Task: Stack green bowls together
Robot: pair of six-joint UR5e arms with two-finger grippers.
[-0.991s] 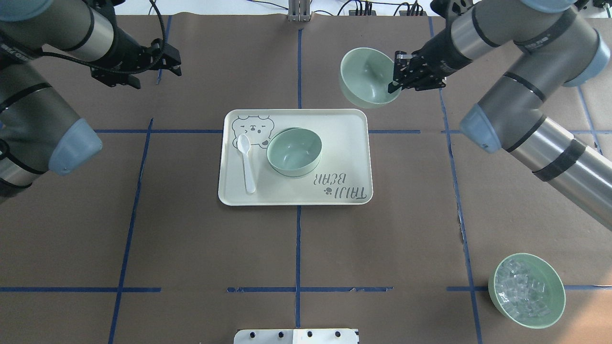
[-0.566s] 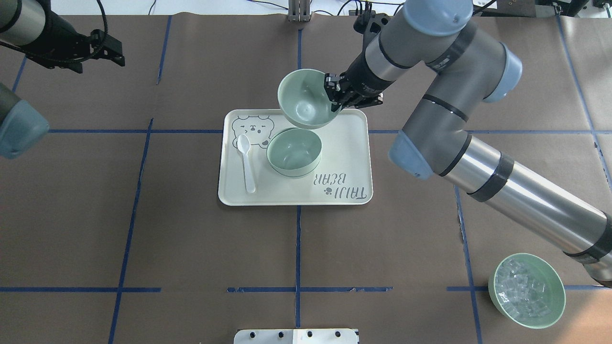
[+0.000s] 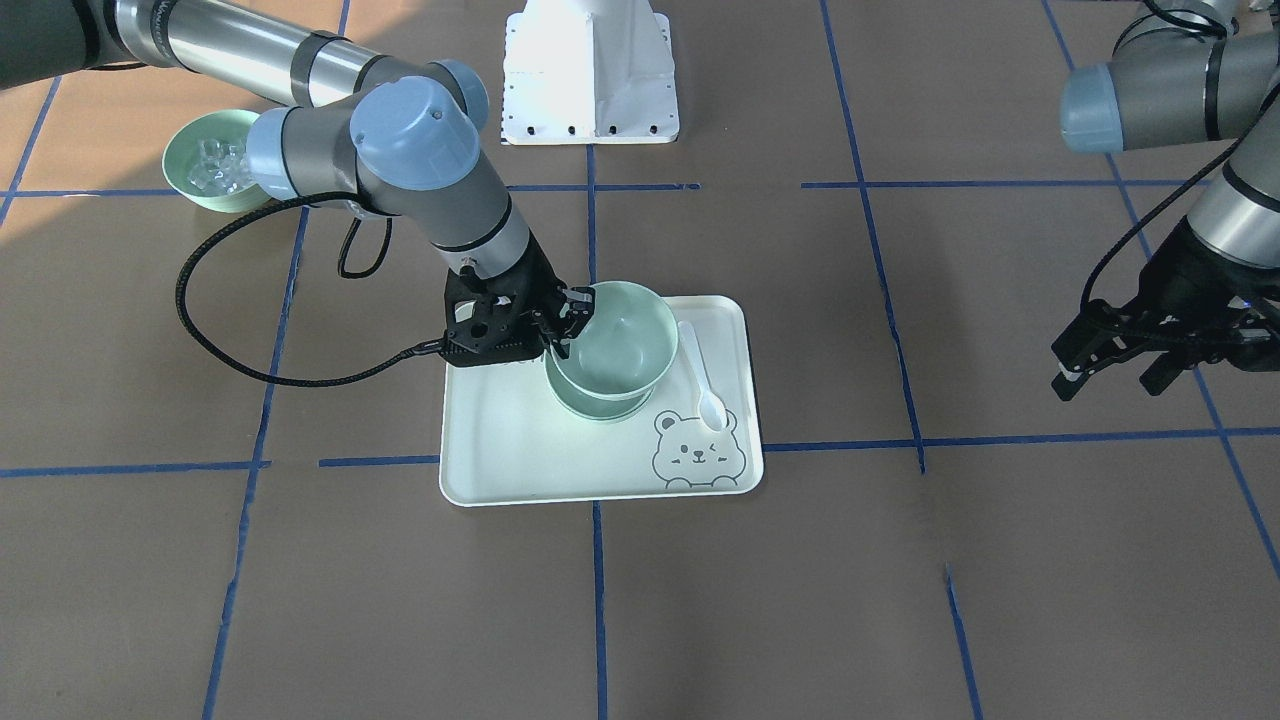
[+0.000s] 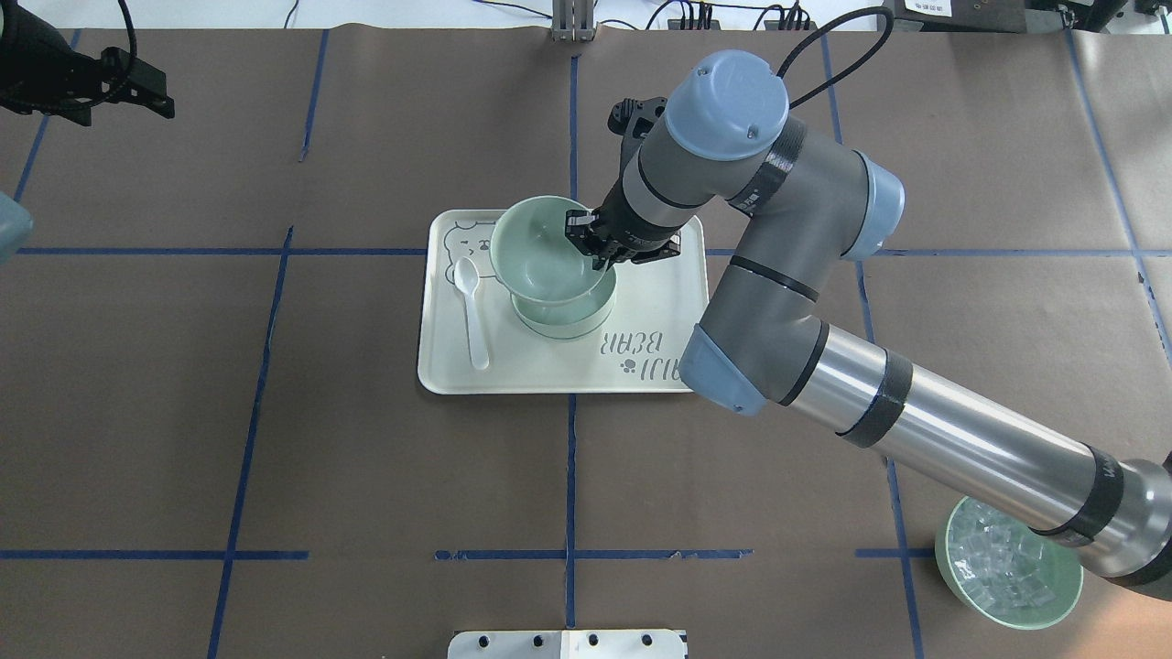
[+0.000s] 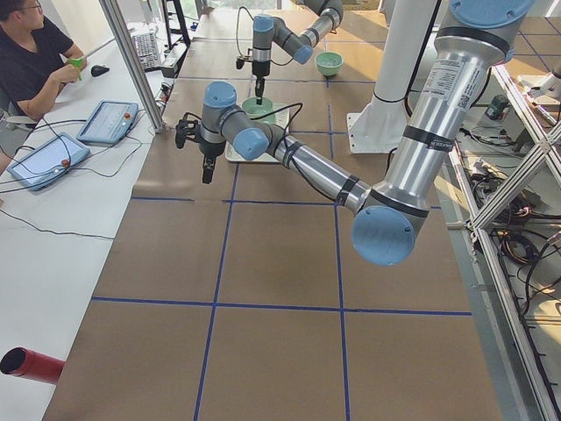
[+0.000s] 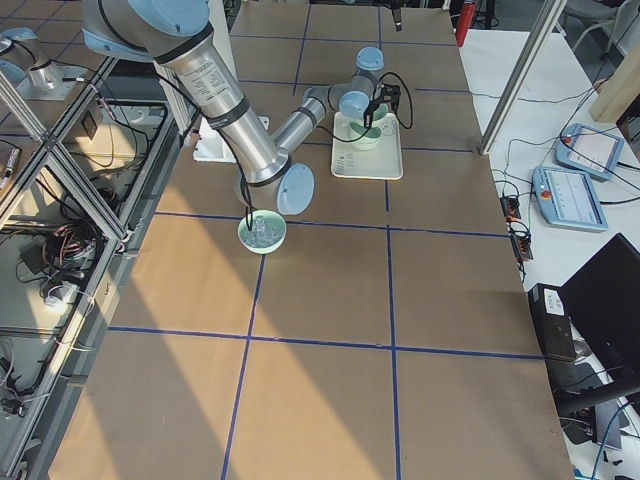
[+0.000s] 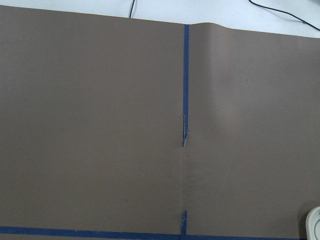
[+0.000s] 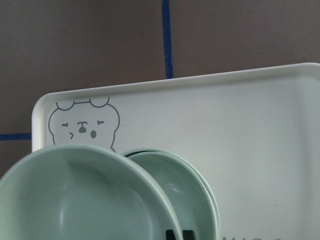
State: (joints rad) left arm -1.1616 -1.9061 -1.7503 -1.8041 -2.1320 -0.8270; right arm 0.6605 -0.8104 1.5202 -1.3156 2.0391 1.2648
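Right gripper (image 4: pixel 597 258) clenches the right rim of a green bowl (image 4: pixel 536 256) just over the stacked green bowls (image 4: pixel 572 320) on the tray (image 4: pixel 659 302); left gripper (image 3: pixel 1112 378) is spread.

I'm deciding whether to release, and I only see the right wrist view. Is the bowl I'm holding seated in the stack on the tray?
Observer: Not clearly. In the front view the held bowl, pinched at its rim by the right gripper, sits low over the two nested bowls, but I cannot tell whether it touches them.
Operator: Anything beside the stack?
Observer: A white spoon lies on the tray, apart from the bowls.
Operator: And the left arm?
Observer: The left gripper hangs open and empty, far off the tray.
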